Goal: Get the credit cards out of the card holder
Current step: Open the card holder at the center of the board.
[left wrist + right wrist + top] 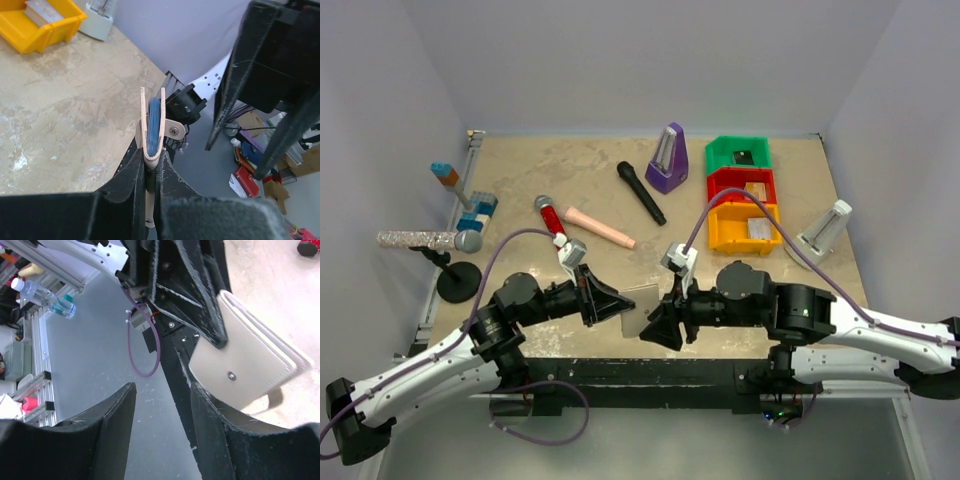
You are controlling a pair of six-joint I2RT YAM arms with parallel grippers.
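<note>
The card holder (642,303) is a beige bifold, held folded above the table's near edge. My left gripper (618,303) is shut on its left edge. In the left wrist view the card holder (152,125) stands edge-on above the left gripper (152,162), with blue showing between its tan covers. My right gripper (650,326) is open just right of it. In the right wrist view the card holder (245,367) and its snap lie beside and beyond the right gripper (162,390), not between the fingers. The credit cards are inside.
Green (740,153), red (745,186) and yellow (747,228) bins stand at the back right, beside a purple metronome (667,158) and a white one (824,231). A black microphone (641,192), a pink cylinder (596,226) and a glitter microphone on a stand (430,241) lie further left.
</note>
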